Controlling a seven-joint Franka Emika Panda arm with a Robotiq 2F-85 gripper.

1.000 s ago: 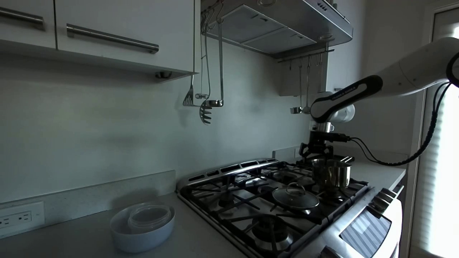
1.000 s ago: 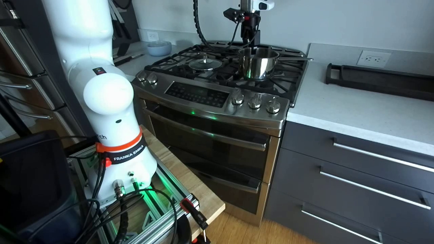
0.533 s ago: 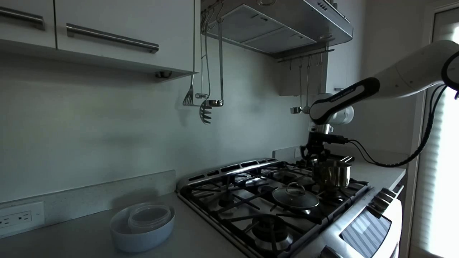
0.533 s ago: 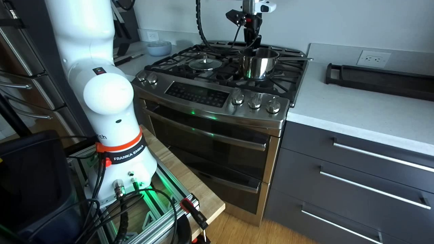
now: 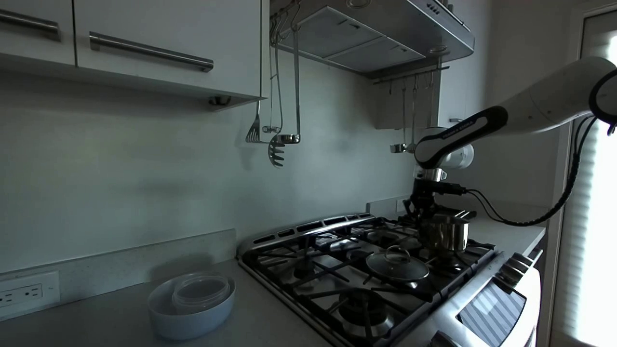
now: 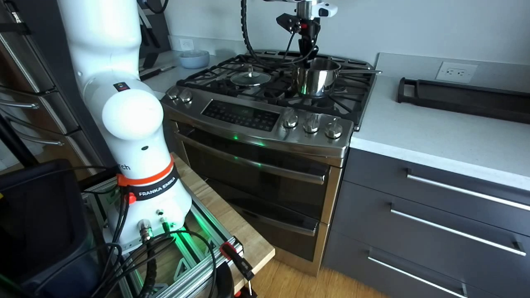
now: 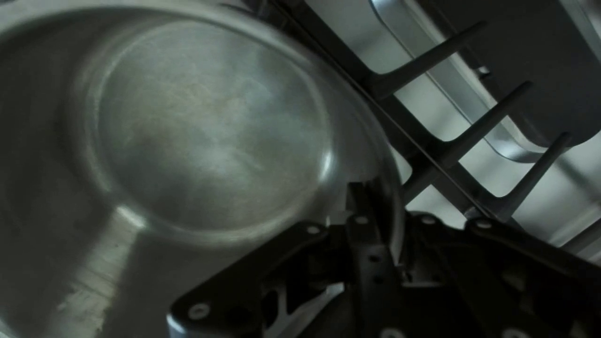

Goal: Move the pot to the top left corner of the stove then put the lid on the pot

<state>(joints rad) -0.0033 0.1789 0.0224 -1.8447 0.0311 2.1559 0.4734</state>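
The shiny steel pot (image 6: 314, 82) stands upright on the grates at the front right of the stove (image 6: 194, 105) in an exterior view, its handle (image 6: 360, 72) pointing right. My gripper (image 7: 392, 230) is shut on the pot's side wall: in the wrist view one finger reaches down inside, and the other is outside, largely hidden by the rim. In both exterior views the gripper (image 5: 425, 222) comes straight down onto the pot (image 5: 453, 236). The glass lid (image 5: 397, 265), with its little handle, lies flat on the grates beside the pot.
A pale bowl (image 5: 185, 325) with a smaller one inside sits on the counter beyond the stove. A range hood (image 5: 414, 33) and hanging utensils (image 5: 289, 139) are overhead. A black tray (image 6: 463, 101) lies on the counter at the right. The arm's cable (image 6: 247, 39) loops over the grates.
My gripper has come down a little over the pot's wall and gone from open to shut on it. The pot has shifted very slightly. The lid has not moved.
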